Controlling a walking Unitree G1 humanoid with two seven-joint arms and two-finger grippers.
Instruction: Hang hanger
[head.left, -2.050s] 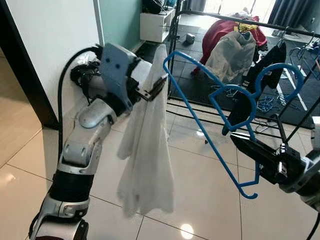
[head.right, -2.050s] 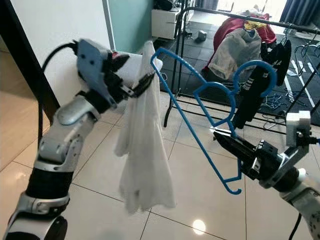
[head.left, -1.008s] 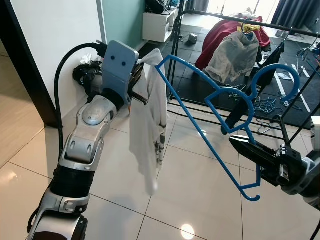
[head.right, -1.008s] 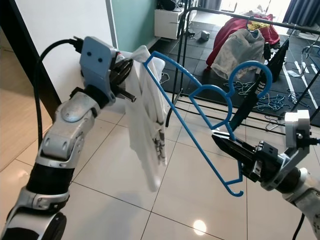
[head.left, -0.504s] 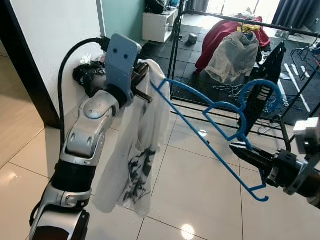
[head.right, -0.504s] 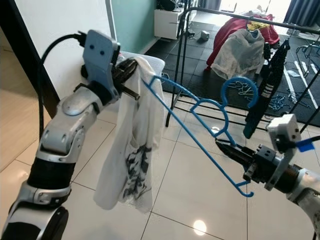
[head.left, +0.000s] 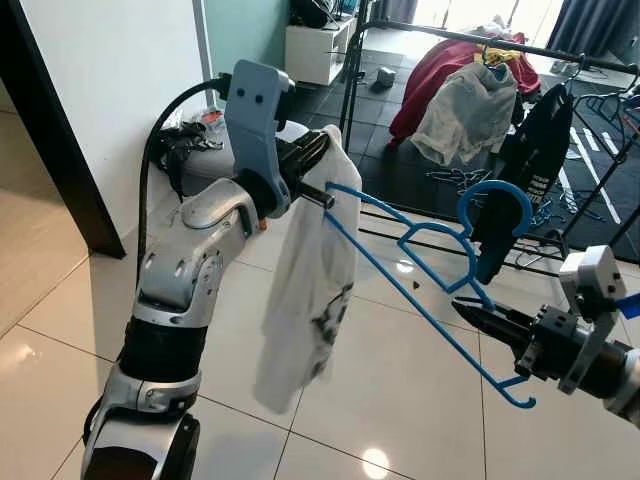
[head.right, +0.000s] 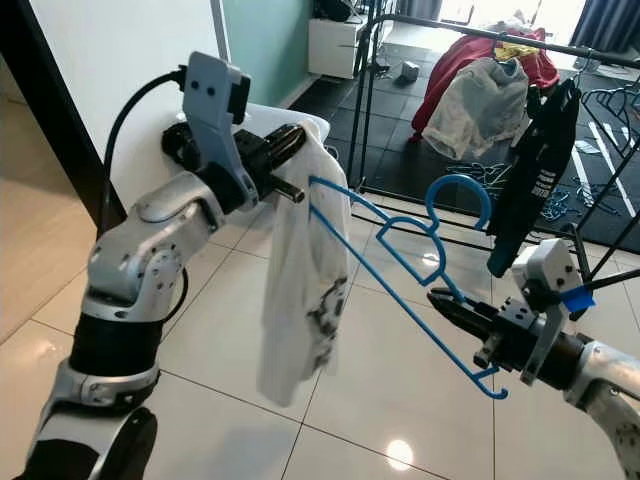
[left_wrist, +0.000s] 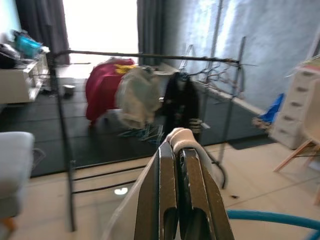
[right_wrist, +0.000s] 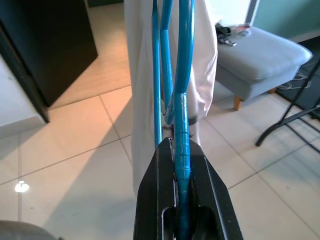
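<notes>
Here, scene: a tiled floor (head.left: 400, 400) beside a white wall, the robot holding things up in both arms.
Left claw (head.left: 318, 150): raised on the left, fingers pressed together on the top edge of a white shirt (head.left: 310, 300), which hangs limp below it.
Right claw (head.right: 450, 305): low on the right, fingers clamped on the neck of the blue hanger (head.right: 400, 265).
Blue hanger: tilted, its far end pushed into the white shirt just beside the left claw, its hook (head.left: 495, 205) pointing up.
Drying rack (head.left: 450, 35): farther off, well apart from the hanger, carrying a red cloth (head.left: 430, 60), a grey garment (head.left: 465, 110) and a black garment (head.left: 525, 160).
Grey seat (right_wrist: 260, 60): near the wall, behind the shirt.
</notes>
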